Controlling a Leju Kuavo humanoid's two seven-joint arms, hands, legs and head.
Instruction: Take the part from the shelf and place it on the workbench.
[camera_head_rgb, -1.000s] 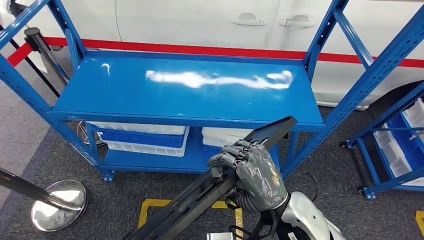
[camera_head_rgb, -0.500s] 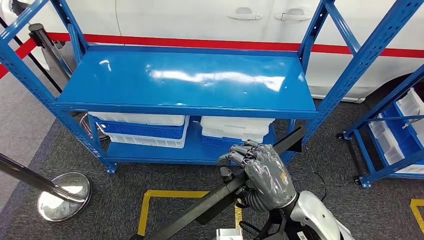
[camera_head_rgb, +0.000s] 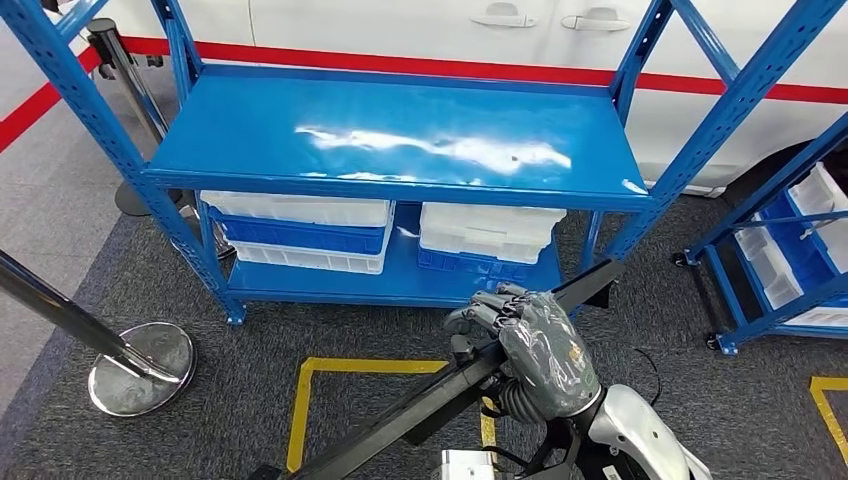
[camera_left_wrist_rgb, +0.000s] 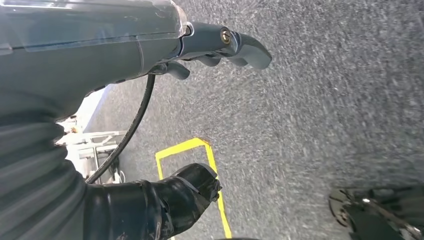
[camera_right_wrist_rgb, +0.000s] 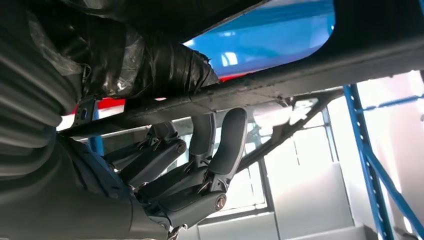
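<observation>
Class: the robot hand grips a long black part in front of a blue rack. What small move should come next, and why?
Probably carry the long black part back away from the blue top shelf. The right robot hand grips it below that surface, its far end level with the lower tier.

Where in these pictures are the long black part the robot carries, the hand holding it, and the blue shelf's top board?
long black part (camera_head_rgb: 400, 417), head view, on the bar below the hand.
right robot hand (camera_head_rgb: 535, 345), head view, on its grey back.
blue shelf (camera_head_rgb: 300, 115), head view, on bare top board.

Long black part (camera_head_rgb: 420, 405), tilted, gripped mid-length, before blue shelf (camera_head_rgb: 400, 150).
</observation>
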